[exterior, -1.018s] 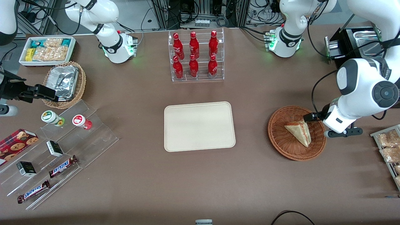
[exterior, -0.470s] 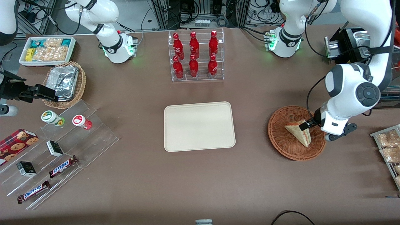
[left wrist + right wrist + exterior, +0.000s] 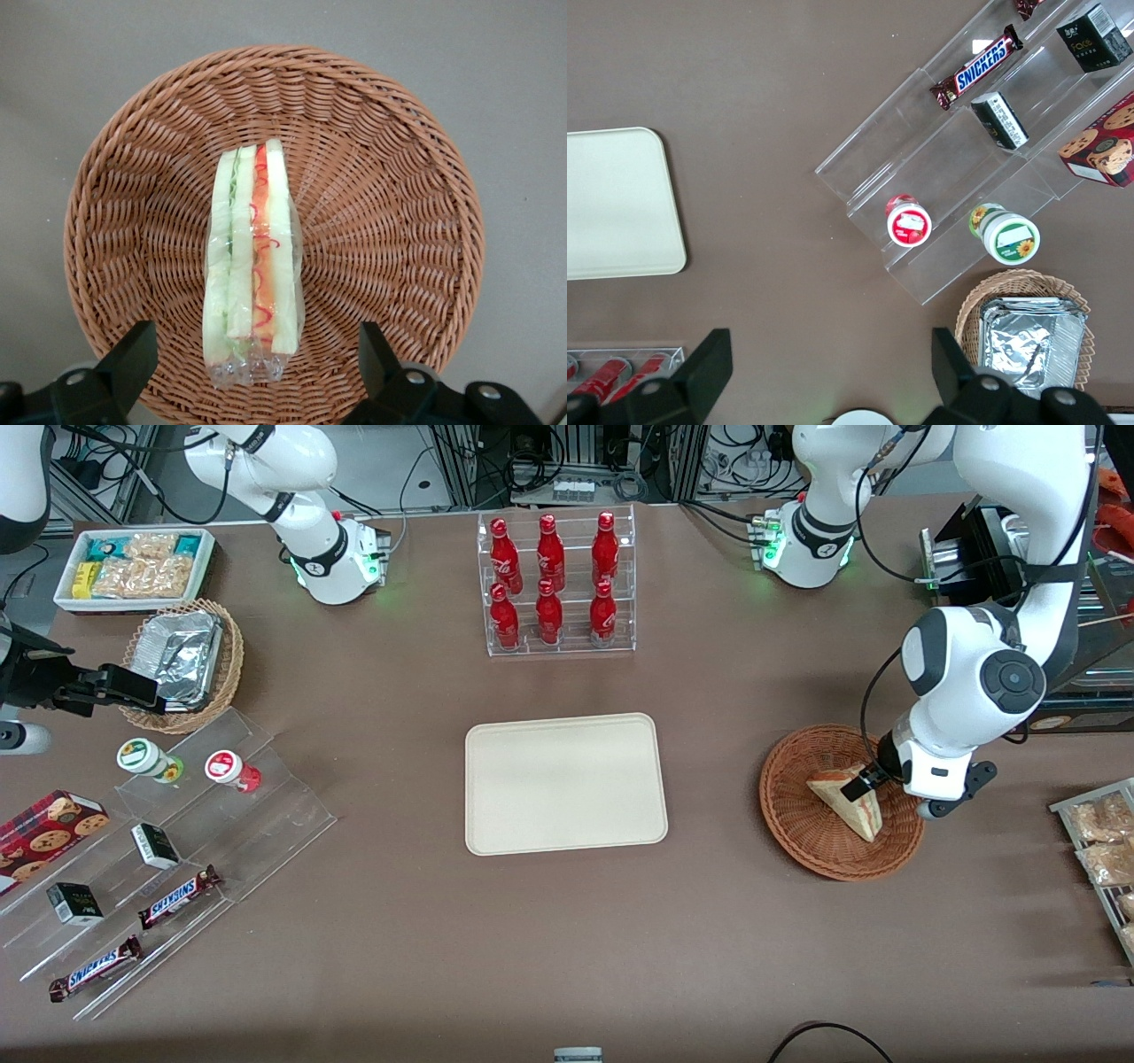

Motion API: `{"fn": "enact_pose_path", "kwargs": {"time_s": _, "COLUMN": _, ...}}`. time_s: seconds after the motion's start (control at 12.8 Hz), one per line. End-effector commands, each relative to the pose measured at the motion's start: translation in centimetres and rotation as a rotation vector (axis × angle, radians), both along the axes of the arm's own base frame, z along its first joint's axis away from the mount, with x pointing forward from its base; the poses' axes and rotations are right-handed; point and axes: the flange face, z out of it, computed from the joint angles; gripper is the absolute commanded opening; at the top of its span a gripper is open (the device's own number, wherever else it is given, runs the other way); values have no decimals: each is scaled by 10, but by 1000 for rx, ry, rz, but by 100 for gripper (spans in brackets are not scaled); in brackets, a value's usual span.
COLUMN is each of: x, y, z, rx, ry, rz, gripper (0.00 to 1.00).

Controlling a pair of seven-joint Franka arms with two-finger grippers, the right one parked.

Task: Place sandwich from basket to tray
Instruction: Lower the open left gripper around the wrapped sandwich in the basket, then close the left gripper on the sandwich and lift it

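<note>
The sandwich (image 3: 849, 804) is a plastic-wrapped wedge of white bread with red, orange and green filling (image 3: 252, 266). It lies in the round reddish-brown wicker basket (image 3: 797, 828) toward the working arm's end of the table. My gripper (image 3: 864, 783) hangs open just over the basket, above the sandwich's thick end. In the left wrist view the gripper (image 3: 253, 363) has its two black fingers (image 3: 131, 356) spread wide on either side of that end, not touching it. The beige tray (image 3: 565, 784) sits mid-table with nothing on it, beside the basket toward the parked arm.
A clear rack of red bottles (image 3: 555, 584) stands farther from the camera than the tray. A wire tray of snack bags (image 3: 1103, 850) lies by the basket at the table's end. A stepped acrylic stand with candy bars (image 3: 168, 841) is at the parked arm's end.
The working arm has come down over the basket, keeping the gripper above the sandwich's thick end. The sandwich has not moved.
</note>
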Motion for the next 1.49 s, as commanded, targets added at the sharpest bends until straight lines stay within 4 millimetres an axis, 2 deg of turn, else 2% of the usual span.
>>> {"fn": "enact_pose_path", "kwargs": {"time_s": 0.0, "x": -7, "y": 0, "z": 5, "rx": 0, "ry": -17, "rz": 29, "gripper": 100}}
{"fn": "enact_pose_path", "kwargs": {"time_s": 0.94, "x": -8, "y": 1, "z": -50, "rx": -3, "ry": -12, "rz": 43, "gripper": 100}}
{"fn": "enact_pose_path", "kwargs": {"time_s": 1.02, "x": -7, "y": 1, "z": -54, "rx": -3, "ry": -14, "rz": 51, "gripper": 85}}
{"fn": "enact_pose_path", "kwargs": {"time_s": 1.1, "x": -7, "y": 1, "z": -57, "rx": -3, "ry": -9, "rz": 93, "gripper": 41}}
{"fn": "enact_pose_path", "kwargs": {"time_s": 1.17, "x": -8, "y": 1, "z": -59, "rx": -4, "ry": -5, "rz": 109, "gripper": 9}}
{"fn": "enact_pose_path", "kwargs": {"time_s": 1.25, "x": -8, "y": 1, "z": -58, "rx": -3, "ry": -4, "rz": 111, "gripper": 0}}
{"fn": "enact_pose_path", "kwargs": {"time_s": 1.41, "x": -8, "y": 1, "z": -56, "rx": -2, "ry": 1, "rz": 110, "gripper": 0}}
